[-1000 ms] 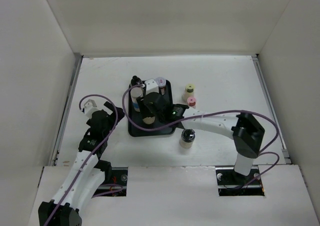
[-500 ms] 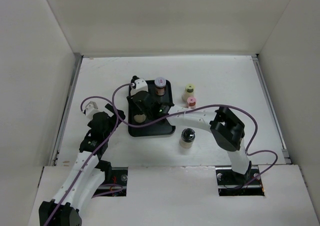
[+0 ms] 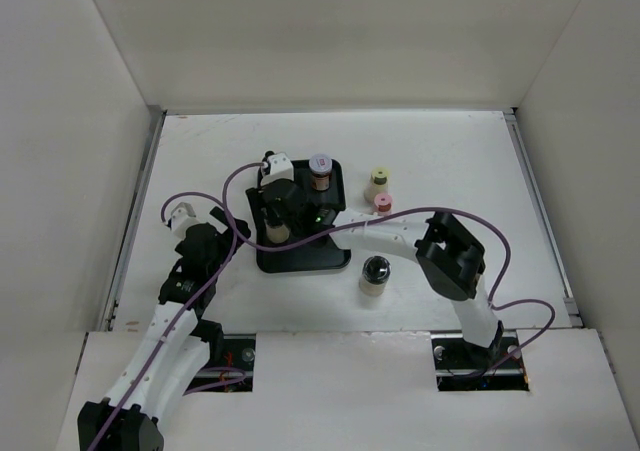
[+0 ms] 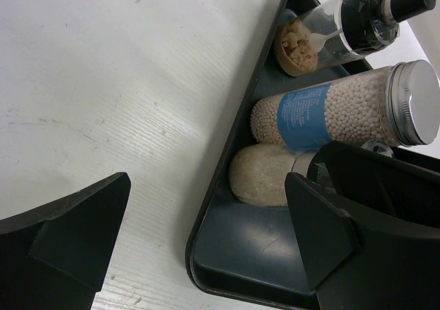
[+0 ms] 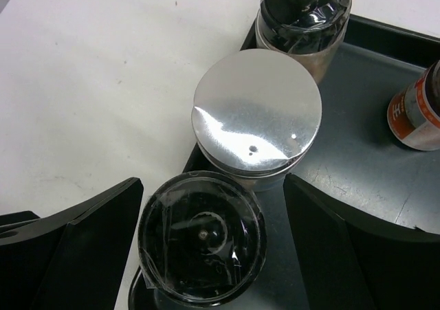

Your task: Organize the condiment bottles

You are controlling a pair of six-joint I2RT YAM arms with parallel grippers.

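Note:
A black tray holds a left column of bottles. In the right wrist view these are a black-topped bottle, a silver-capped jar and a black-capped jar. My right gripper hangs over the black-capped jar, its jaws wide apart with a gap on the right. An orange-labelled bottle stands at the tray's far right. A yellow-capped bottle, a pink-capped bottle and another black-capped jar stand on the table. My left gripper is open by the tray's corner.
White walls close in the table on three sides. Purple cables loop over both arms beside the tray. The right arm's elbow reaches over the table near the black-capped jar outside the tray.
My right gripper moved left across the tray with a tan-filled jar. It now hangs over the left column with jaws apart. The left arm has barely moved.

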